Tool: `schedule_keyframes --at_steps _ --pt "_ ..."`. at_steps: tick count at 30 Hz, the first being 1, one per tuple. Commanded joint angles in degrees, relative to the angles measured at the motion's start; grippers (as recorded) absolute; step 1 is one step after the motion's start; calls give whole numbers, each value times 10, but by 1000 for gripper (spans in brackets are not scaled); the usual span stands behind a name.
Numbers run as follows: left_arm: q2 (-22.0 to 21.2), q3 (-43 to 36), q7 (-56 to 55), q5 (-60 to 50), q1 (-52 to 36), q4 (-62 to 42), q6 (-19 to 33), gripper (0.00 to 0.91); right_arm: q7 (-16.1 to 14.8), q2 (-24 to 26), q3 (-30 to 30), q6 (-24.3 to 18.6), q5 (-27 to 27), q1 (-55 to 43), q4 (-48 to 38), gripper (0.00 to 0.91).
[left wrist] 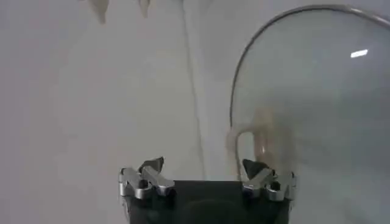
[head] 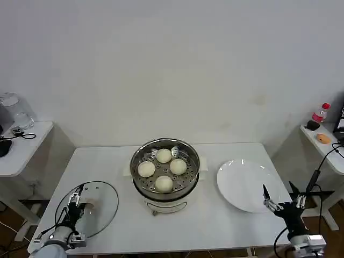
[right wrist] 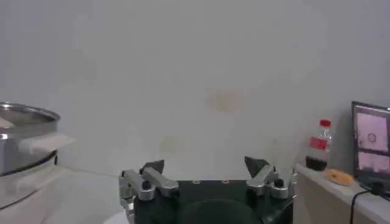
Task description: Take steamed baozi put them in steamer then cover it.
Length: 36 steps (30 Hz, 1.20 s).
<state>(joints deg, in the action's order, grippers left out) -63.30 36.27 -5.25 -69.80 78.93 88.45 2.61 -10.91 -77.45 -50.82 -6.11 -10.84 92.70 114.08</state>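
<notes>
The left gripper [head: 76, 201] is hovering with its jaws spread over the near left corner of the white table [head: 226, 223], gripping nothing, the cover [head: 99, 204] lying flat just beside and beneath it. Well off to its right, the steamer [head: 165, 169] is sitting uncovered, holding all four steamed baozi [head: 163, 169]. The white plate [head: 244, 185] is lying beyond that, and the right gripper [head: 279, 198] is waiting wide open at the plate's near edge.

Four steamed baozi [head: 163, 170] sit in the steamer [head: 165, 167] mid-desk [head: 123, 161], between the cover [head: 92, 207] and a white plate [head: 247, 184].
</notes>
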Motion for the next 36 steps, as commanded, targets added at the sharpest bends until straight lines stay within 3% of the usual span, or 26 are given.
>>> schedule_keyframes --at_steps 1,16,22,30,36 --pt "-3 -2 -8 3 -15 -18 1 0 0 -2 3 -1 2 0 -1 907" --pt "-25 8 -56 4 0 -9 16 0 -1 -5 14 -2 6 1 4 907" --pt "-31 36 -65 31 29 50 9 0 -4 -2 21 1 6 -1 9 907" --pt "1 91 -20 107 78 201 -38 0 -10 6 36 1 10 -1 12 907" --pt "37 88 34 158 83 300 -127 0 -16 5 50 0 25 -1 5 907"
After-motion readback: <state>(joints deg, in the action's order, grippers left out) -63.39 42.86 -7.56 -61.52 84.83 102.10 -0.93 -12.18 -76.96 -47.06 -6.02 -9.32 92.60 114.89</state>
